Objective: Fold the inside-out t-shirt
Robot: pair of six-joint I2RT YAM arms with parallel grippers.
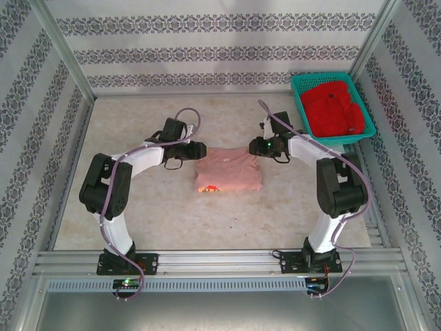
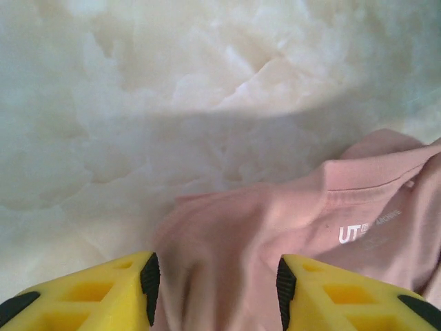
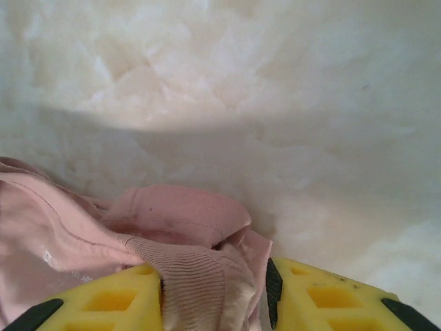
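T-shirt point(image 1: 229, 174) was found roughly folded on the surface point(image 1: 138, 221), well apart from basket point(image 1: 301, 103). Left gripper point(image 2: 215, 279) was held spread at the edge far from basket. Right gripper point(image 3: 213, 283) was at the basket-side edge, cloth between; grip undetermined. Further folds judged outstanding.

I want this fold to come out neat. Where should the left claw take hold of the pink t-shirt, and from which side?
Grip the t-shirt at its far-left corner, the edge beside the collar, coming in low from the left. That edge stands up in a rumpled fold with bare surface beside it, and the left claw straddles it, so a pinch there should catch it.
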